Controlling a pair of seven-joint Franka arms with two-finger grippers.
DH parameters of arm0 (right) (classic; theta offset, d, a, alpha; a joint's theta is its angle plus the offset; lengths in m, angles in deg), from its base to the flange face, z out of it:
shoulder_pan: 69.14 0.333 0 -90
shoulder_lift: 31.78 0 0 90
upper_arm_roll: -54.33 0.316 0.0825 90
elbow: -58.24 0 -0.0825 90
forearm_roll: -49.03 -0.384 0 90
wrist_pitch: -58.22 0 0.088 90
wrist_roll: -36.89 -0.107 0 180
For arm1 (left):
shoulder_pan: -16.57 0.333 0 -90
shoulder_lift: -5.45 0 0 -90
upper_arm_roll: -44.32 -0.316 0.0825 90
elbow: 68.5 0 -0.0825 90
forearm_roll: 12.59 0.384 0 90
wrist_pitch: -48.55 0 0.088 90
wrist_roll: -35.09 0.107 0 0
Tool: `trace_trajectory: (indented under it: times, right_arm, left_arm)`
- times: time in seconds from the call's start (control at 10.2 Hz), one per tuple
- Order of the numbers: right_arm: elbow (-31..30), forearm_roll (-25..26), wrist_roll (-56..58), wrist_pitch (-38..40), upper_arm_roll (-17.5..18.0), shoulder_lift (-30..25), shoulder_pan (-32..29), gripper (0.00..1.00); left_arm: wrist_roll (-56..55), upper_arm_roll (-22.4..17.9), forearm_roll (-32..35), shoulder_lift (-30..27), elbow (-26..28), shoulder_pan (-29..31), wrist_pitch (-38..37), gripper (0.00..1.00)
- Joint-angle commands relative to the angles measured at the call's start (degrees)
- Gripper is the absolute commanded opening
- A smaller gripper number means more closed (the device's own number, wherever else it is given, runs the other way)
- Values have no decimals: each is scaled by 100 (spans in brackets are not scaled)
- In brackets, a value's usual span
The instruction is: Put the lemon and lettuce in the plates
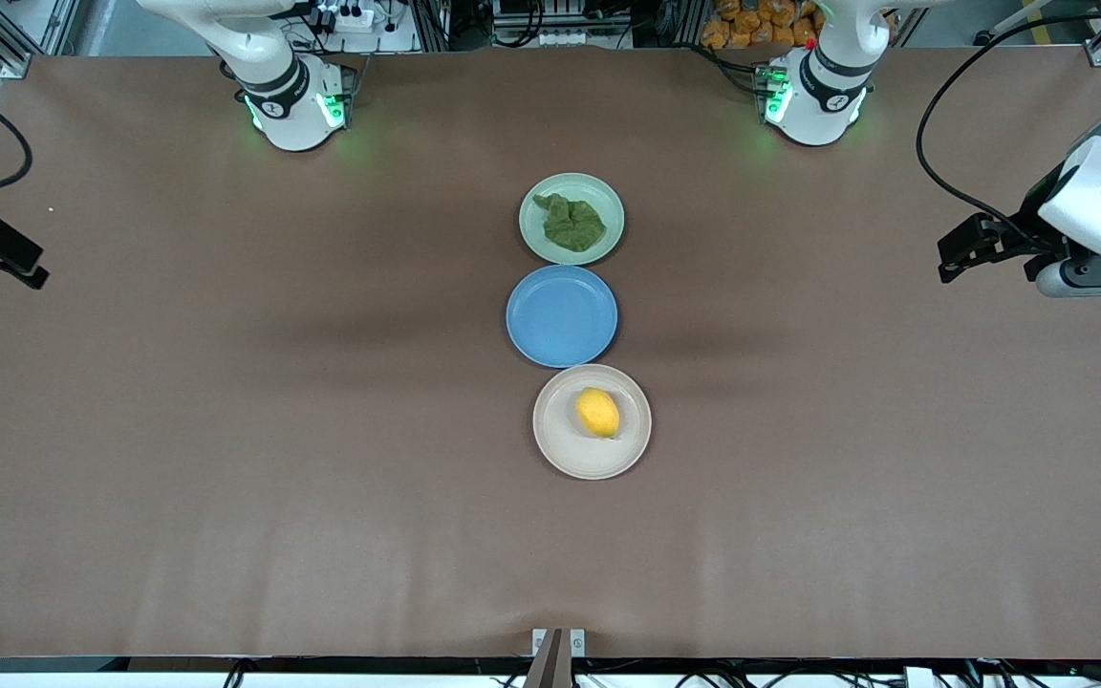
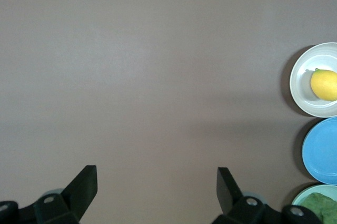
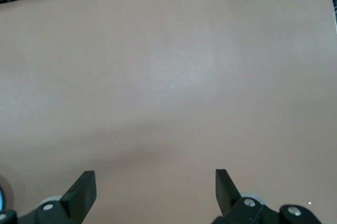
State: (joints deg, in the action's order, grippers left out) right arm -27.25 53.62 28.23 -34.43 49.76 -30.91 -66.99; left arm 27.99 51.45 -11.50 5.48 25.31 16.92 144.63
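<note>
The lemon [image 1: 597, 412] lies in the beige-cream plate [image 1: 560, 441], the plate nearest the front camera. The lettuce [image 1: 573, 225] lies in the mint green plate [image 1: 610, 203], the plate farthest from the camera. My left gripper [image 1: 954, 256] is open and empty over bare table at the left arm's end. Its wrist view shows the open gripper [image 2: 157, 182], the lemon [image 2: 324, 84] in the beige plate [image 2: 299, 84], and the lettuce [image 2: 321, 204] in the mint plate [image 2: 301, 196]. My right gripper [image 1: 20, 268] is open and empty over bare table at the right arm's end, and its wrist view shows the open gripper [image 3: 155, 182].
A blue plate [image 1: 562, 315] holding nothing sits between the two other plates, in a line down the table's middle; it also shows in the left wrist view [image 2: 322, 150]. The brown table [image 1: 226, 430] spreads wide on both sides of the plates.
</note>
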Motion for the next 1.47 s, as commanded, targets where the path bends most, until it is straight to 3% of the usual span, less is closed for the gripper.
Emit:
trace_trajectory:
  times: [0.0, 1.37]
  right_arm:
    - [260, 50, 58, 89, -175, 62, 128, 100]
    - [234, -2, 58, 195, -158, 53, 198, 100]
  left_arm:
    - [-124, 52, 93, -100, 103, 61, 16, 100]
    - [-133, 70, 111, -153, 42, 35, -151, 100]
